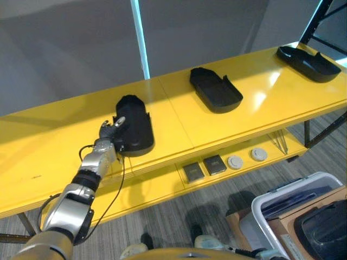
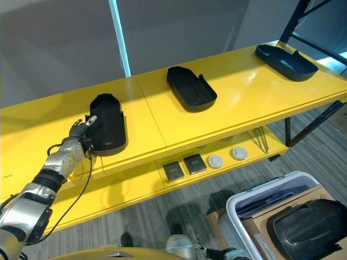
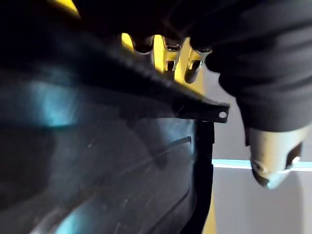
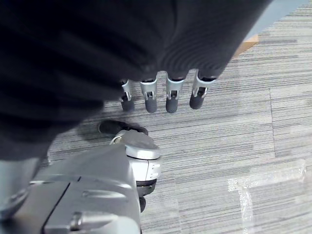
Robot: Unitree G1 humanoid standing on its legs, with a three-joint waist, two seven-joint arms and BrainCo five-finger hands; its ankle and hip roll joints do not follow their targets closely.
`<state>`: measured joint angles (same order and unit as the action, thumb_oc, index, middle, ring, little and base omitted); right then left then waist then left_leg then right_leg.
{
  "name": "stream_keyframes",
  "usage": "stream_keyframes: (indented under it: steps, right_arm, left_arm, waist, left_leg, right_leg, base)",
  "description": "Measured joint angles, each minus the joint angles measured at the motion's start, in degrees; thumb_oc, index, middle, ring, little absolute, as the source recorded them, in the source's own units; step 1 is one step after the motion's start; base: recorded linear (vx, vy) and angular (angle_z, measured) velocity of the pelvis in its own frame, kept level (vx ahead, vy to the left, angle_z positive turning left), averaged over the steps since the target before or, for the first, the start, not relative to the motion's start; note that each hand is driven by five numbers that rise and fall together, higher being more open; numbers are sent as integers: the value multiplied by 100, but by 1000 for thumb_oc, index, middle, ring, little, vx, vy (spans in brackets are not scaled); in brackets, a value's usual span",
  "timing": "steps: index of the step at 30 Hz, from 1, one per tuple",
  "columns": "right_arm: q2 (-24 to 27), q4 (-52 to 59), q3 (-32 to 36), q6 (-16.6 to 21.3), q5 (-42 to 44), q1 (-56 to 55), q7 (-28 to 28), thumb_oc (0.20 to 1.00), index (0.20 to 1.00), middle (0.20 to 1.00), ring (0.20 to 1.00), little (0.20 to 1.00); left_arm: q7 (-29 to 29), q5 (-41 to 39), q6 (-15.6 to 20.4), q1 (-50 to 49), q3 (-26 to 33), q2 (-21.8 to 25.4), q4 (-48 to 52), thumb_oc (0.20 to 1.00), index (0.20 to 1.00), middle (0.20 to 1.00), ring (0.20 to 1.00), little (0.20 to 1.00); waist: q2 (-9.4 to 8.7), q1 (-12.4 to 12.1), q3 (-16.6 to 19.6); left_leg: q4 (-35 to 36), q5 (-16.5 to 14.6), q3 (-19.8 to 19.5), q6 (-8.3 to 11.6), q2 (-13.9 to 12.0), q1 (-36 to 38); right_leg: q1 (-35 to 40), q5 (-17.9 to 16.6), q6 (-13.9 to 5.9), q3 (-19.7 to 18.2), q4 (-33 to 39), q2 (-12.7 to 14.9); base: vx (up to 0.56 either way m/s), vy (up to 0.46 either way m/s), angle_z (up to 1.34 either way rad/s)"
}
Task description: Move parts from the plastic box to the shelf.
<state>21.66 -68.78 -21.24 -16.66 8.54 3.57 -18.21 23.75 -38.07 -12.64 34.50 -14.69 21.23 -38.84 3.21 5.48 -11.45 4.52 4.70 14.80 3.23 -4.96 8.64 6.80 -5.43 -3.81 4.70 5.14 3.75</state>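
Observation:
A black moulded part (image 1: 134, 125) lies flat on the yellow shelf (image 1: 173, 116), towards its left. My left hand (image 1: 110, 131) is at that part's left rim. Its thumb (image 3: 273, 163) stands a little off the rim, and its fingers (image 3: 165, 53) reach past the far side of the edge, relaxed, so the hand is open. Two more black parts, one in the middle (image 1: 215, 89) and one at the far right (image 1: 308, 62), rest on the same shelf. Another black part (image 2: 309, 225) sits in the plastic box (image 2: 255, 195) at the lower right. My right hand (image 4: 173, 95) hangs open over the floor.
A lower yellow shelf (image 1: 162, 187) holds two small dark square pieces (image 1: 204, 168) and two round grey discs (image 1: 246, 158). A cardboard box (image 1: 295, 238) sits inside the plastic box. A dark rack post (image 1: 317, 19) rises at the far right. Grey carpet lies below.

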Motion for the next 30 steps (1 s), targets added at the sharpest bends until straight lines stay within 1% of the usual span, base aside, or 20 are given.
stream_keyframes:
  steps: [3,6,7,10,11,13,14,15,16,17,18,20,21,22,24,26,28,29,30]
  right_arm:
    - [-19,-14,-1,-8,-2,-5,5,1000,1000,1000,1000,1000]
    - [-48,-58,4,-52,-3,-2,5,1000,1000,1000,1000,1000]
    - [-72,-149,40,-99,-4,10,4,1000,1000,1000,1000,1000]
    - [-83,-195,120,-108,-9,-10,4,1000,1000,1000,1000,1000]
    - [-80,-193,121,-106,-7,-55,6,1000,1000,1000,1000,1000]
    - [-82,-192,168,-103,-5,-107,8,1000,1000,1000,1000,1000]
    - [-76,-170,207,-110,-6,-143,17,1000,1000,1000,1000,1000]
    - [-75,-181,237,-93,-2,-193,16,1000,1000,1000,1000,1000]
    - [-80,-200,240,-72,-2,-275,16,1000,1000,1000,1000,1000]
    - [-84,-204,255,-64,-1,-332,18,1000,1000,1000,1000,1000]
    - [-55,-250,357,-44,-2,-381,17,1000,1000,1000,1000,1000]
    - [-34,-257,357,-4,-1,-351,21,1000,1000,1000,1000,1000]
    - [-37,-263,360,28,3,-337,29,1000,1000,1000,1000,1000]
    - [-70,-261,357,34,8,-317,42,1000,1000,1000,1000,1000]
    - [-54,-260,347,33,11,-247,121,1000,1000,1000,1000,1000]
    - [-64,-260,345,48,14,-174,136,1000,1000,1000,1000,1000]
    - [-115,-248,330,121,25,-56,116,1000,1000,1000,1000,1000]
    - [-211,-236,328,156,74,61,84,1000,1000,1000,1000,1000]
    - [-269,-241,327,166,87,92,76,1000,1000,1000,1000,1000]
  left_arm:
    - [-20,-32,41,-30,5,1,0,1000,1000,1000,1000,1000]
    - [-44,-117,200,-59,127,30,67,1000,1000,1000,1000,1000]
    - [-56,-108,341,-285,161,144,603,1000,1000,1000,1000,1000]
    - [-175,-21,510,-712,223,364,1567,1000,1000,1000,1000,1000]
    - [-495,242,599,-994,245,502,2029,1000,1000,1000,1000,1000]
    - [-704,614,577,-1428,270,710,2940,1000,1000,1000,1000,1000]
    - [-867,789,573,-1885,450,778,3750,1000,1000,1000,1000,1000]
    - [-1003,889,658,-2296,573,869,4455,1000,1000,1000,1000,1000]
    - [-1141,927,772,-2424,565,894,4718,639,639,639,639,639]
    - [-1246,959,871,-2504,577,898,4874,567,567,567,567,567]
    - [-1588,1024,1183,-2711,679,901,5063,200,200,200,200,200]
    - [-1893,1033,1358,-2872,739,907,5177,200,200,200,200,200]
    - [-2200,1089,1531,-2989,702,908,5238,200,200,200,200,200]
    - [-2499,1112,1604,-3019,593,893,5240,200,200,200,200,200]
    - [-2924,975,1672,-3252,369,699,5388,200,200,200,200,200]
    - [-3339,672,1697,-3557,-90,546,5410,200,200,200,200,200]
    - [-3767,628,1693,-3794,-656,611,5255,200,200,200,200,200]
    - [-4077,622,1698,-3835,-1008,716,5092,200,200,200,200,200]
    - [-4178,627,1703,-3839,-1107,733,5019,200,200,200,200,200]
  waist:
    - [-18,-18,57]
    - [-48,-55,121]
    - [-49,-81,141]
    - [-46,-201,161]
    - [-46,-259,214]
    - [-61,-345,244]
    - [-55,-503,265]
    - [-70,-533,270]
    - [-73,-586,279]
    - [-68,-683,303]
    - [-44,-906,342]
    - [-46,-1057,347]
    - [-73,-1070,366]
    - [-86,-1109,380]
    - [-88,-1177,383]
    - [-87,-1175,387]
    - [-82,-1150,388]
    - [-55,-1138,394]
    - [-39,-1101,394]
  left_leg:
    - [2,-2,-9,0,-1,21]
    - [6,3,-33,-2,1,10]
    - [17,7,-59,1,4,2]
    - [34,-9,-88,0,2,-7]
    - [34,-4,-147,0,3,-46]
    - [35,13,-244,10,7,-96]
    - [42,20,-319,5,13,-158]
    - [40,20,-378,5,15,-169]
    - [40,21,-431,6,18,-167]
    - [40,22,-503,7,29,-170]
    - [39,23,-575,9,39,-205]
    - [39,23,-641,9,50,-272]
    - [39,25,-705,7,63,-327]
    - [38,38,-719,1,64,-343]
    - [40,49,-718,3,68,-399]
    - [40,49,-721,3,78,-398]
    - [40,49,-722,4,72,-415]
    - [41,49,-722,4,63,-466]
    - [40,50,-722,4,61,-457]
  right_leg:
    - [17,4,4,14,0,1]
    - [34,-5,13,60,0,6]
    - [42,-11,14,76,0,8]
    - [55,-15,19,102,0,8]
    - [52,-11,20,149,0,10]
    - [51,-4,12,240,0,16]
    - [63,-8,9,320,2,16]
    - [82,7,3,370,2,20]
    - [110,33,-7,405,2,26]
    - [102,75,31,473,2,33]
    - [106,92,29,554,2,50]
    - [105,91,29,598,1,53]
    - [96,91,29,667,2,65]
    - [92,91,29,730,1,72]
    - [75,77,23,723,2,76]
    - [76,79,22,728,2,86]
    - [52,79,23,728,2,81]
    - [-9,74,28,733,2,73]
    - [-28,71,32,736,2,73]
  base:
    - [-66,22,1]
    - [-95,39,4]
    - [-107,31,9]
    - [-92,19,9]
    - [-84,20,19]
    - [-127,31,24]
    - [-136,28,22]
    - [-95,15,31]
    - [-69,9,40]
    - [-90,6,49]
    - [-89,2,37]
    - [-67,2,23]
    - [-59,12,30]
    - [-73,22,22]
    - [-46,23,3]
    - [-17,9,0]
    - [0,0,0]
    - [0,0,0]
    - [0,0,0]
